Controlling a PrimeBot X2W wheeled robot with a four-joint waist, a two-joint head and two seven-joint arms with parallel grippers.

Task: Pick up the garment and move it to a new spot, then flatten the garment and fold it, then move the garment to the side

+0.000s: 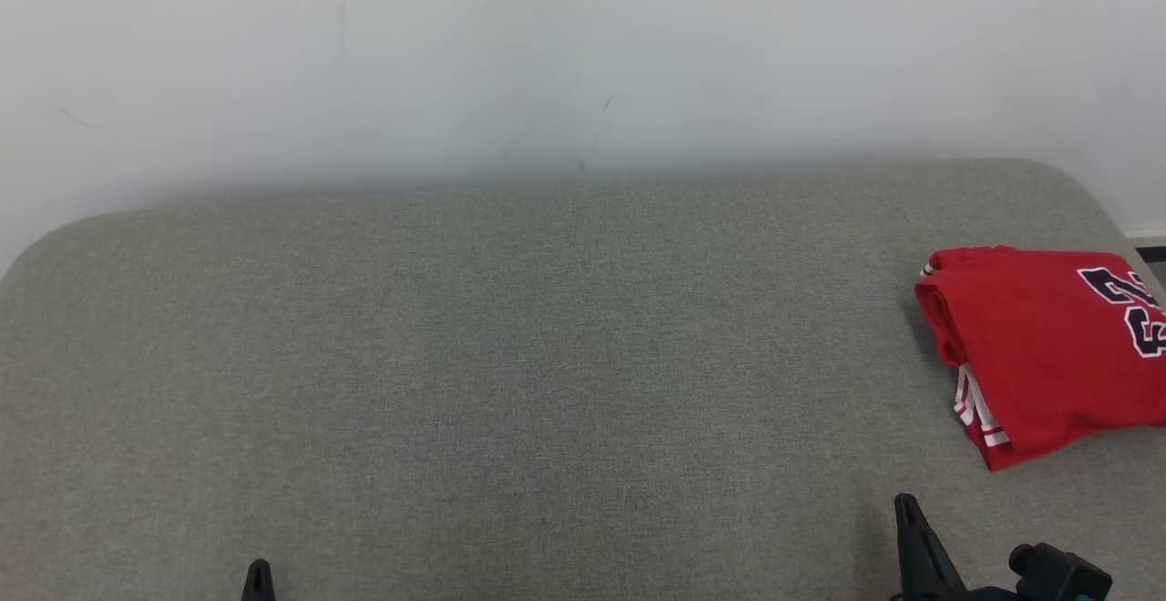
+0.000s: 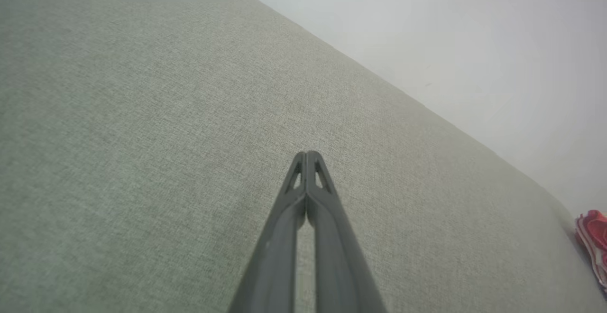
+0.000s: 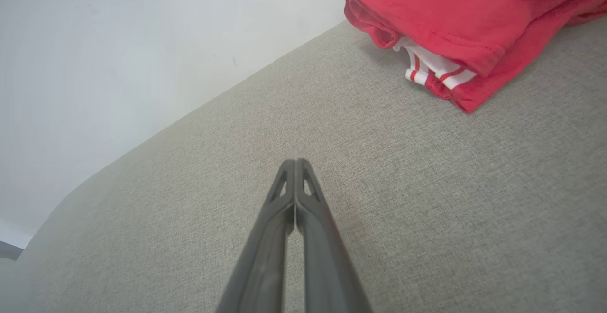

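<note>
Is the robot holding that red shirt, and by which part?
No, nothing is held. The left hand and right hand are shut empty; the shirt lies apart.

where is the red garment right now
In the head view the red garment lies folded at the far right of the grey cushion, cut by the picture's right edge, ahead and right of the right tool, not touching it.

The dark long-fingered left pincer [image 2: 307,153] and right pincer [image 3: 295,161] both hover, fingertips pressed together, over the grey fabric tabletop [image 1: 547,355].

Left hand [image 2: 307,154], right hand [image 3: 295,162]: long dark-grey tapering fingers [image 2: 332,237]; triangular cutouts near tips
</note>
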